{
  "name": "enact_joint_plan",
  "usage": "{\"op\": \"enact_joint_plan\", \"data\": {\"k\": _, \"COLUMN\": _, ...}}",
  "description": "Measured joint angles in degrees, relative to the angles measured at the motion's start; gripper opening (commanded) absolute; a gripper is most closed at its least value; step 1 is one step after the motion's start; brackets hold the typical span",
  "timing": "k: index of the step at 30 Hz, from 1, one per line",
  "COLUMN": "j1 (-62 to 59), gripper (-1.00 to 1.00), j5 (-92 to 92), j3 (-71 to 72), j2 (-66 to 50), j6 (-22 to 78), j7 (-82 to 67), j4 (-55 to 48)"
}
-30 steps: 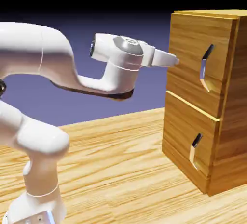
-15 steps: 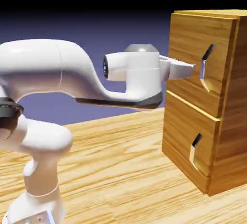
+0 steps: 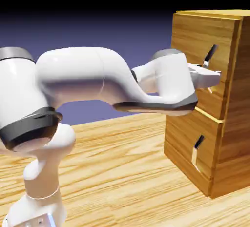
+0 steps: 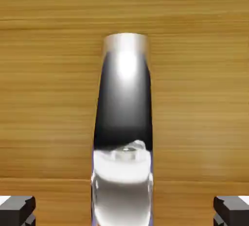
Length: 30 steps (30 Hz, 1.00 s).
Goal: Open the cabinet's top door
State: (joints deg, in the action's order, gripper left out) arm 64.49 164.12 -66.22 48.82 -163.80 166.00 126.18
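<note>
The cabinet (image 3: pixel 229 138) of golden-brown wood stands at the right of the exterior view. Its top door (image 3: pixel 188 45) is flush with the front. My gripper (image 3: pixel 214 77) is pressed up to the door's curved handle (image 3: pixel 210 54) and covers its lower part. In the hand view the silver-and-black handle (image 4: pixel 124 123) runs up the middle, over the door's wood (image 4: pixel 48 74). My gripper (image 4: pixel 124 210) straddles it, open. Its dark fingertips (image 4: pixel 17 209) sit far out at both bottom corners, clear of the handle.
The lower door (image 3: pixel 185 133) with its shorter handle (image 3: pixel 197 150) sits under the hand. The wooden table (image 3: pixel 122 172) spreads in front of the cabinet. My arm's forearm (image 3: pixel 88 79) stretches across the middle of the exterior view.
The arm has stretched to the right and the hand has gone from short of the cabinet to the top door's handle.
</note>
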Motion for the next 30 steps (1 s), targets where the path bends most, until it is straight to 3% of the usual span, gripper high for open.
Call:
{"op": "enact_joint_plan", "data": {"k": 14, "j1": -28.6, "gripper": -1.0, "j5": -19.2, "j3": 26.6, "j2": -3.6, "j6": 15.2, "j7": -0.3, "j4": 18.9}}
{"op": "enact_joint_plan", "data": {"k": 30, "j1": -54.8, "gripper": -1.0, "j5": -45.2, "j3": 59.2, "j2": -0.8, "j6": 22.6, "j7": -2.0, "j4": 29.4}}
